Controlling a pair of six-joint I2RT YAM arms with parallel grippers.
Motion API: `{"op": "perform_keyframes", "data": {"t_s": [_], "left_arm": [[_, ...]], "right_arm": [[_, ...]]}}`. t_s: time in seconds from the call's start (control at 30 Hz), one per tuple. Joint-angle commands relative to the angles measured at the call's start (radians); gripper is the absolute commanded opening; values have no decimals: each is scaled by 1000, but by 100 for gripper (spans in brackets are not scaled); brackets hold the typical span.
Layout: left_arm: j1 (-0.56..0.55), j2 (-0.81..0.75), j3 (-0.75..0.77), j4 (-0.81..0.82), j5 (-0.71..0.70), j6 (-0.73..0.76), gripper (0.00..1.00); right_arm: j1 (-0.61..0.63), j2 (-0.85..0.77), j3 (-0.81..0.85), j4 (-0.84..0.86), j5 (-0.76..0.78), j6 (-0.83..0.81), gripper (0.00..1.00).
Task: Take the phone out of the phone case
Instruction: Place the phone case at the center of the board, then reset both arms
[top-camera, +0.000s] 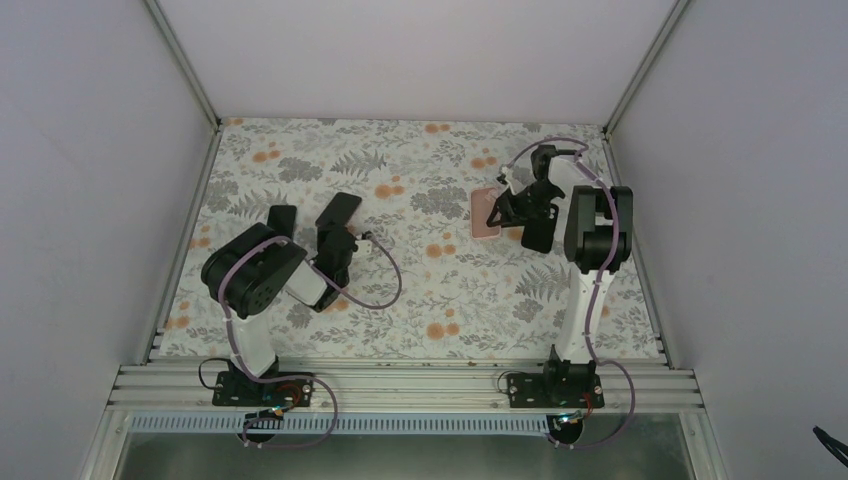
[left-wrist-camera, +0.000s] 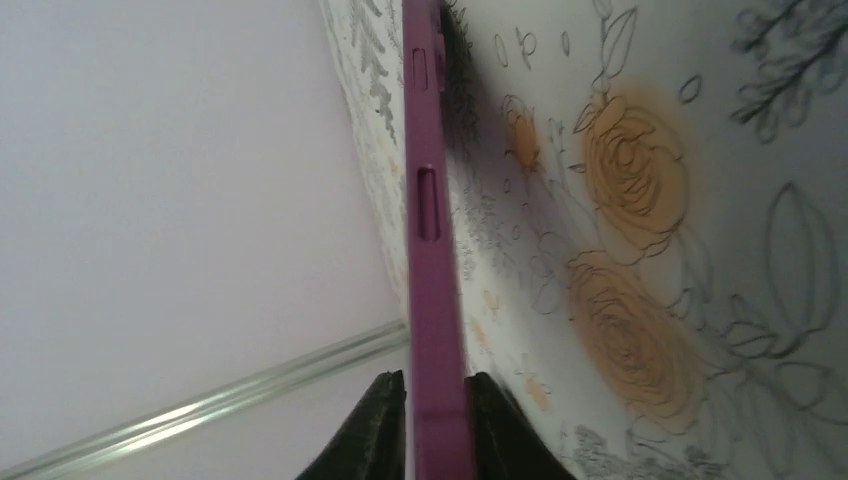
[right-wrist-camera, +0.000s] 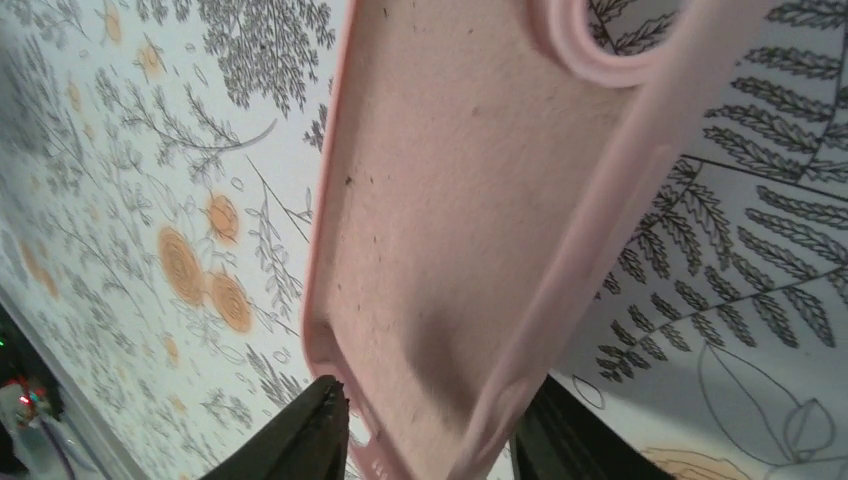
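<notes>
The phone (top-camera: 338, 212) is black from above and stands tilted over the left part of the table. My left gripper (top-camera: 335, 236) is shut on its lower end. In the left wrist view the phone (left-wrist-camera: 430, 250) is edge-on, a purple-looking side with button slots, pinched between my left gripper (left-wrist-camera: 437, 392). The salmon-pink phone case (top-camera: 483, 215) is at the right rear of the table, with my right gripper (top-camera: 505, 212) on it. Close up, the phone case (right-wrist-camera: 450, 200) is hollow, its camera cutout at the top. Its lower end lies loosely between the parted jaws of my right gripper (right-wrist-camera: 440, 398).
A floral cloth (top-camera: 440, 290) covers the table. White walls with aluminium posts (top-camera: 185, 70) close in the left, right and back sides. A grooved metal rail (top-camera: 400, 385) runs along the near edge and carries both arm bases.
</notes>
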Motion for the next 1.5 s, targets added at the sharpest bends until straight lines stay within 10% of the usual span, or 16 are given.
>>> {"op": "perform_keyframes", "data": {"t_s": [0.0,0.27,0.57,0.83,1.2,1.47], "left_arm": [[-15,9,-25,-24,7,-33,26],[-56,-106,-48,-373,70,-172,71],[-152,-372,74,-1189,392,-440,100],[-212,-406,413,-1833,652,-661,100],[-176,-553,1092,-2144,937,-726,100],[68,-747,1051,-1826,904,-754,100]], "right_arm": [[-11,-15,14,-56,37,-54,50],[-11,-172,-24,-57,151,-112,99],[-11,-328,77,-168,279,-182,100],[-8,-461,176,-205,358,-230,100],[-10,-805,-40,161,447,-148,100],[-10,-1177,-460,650,419,-38,100]]}}
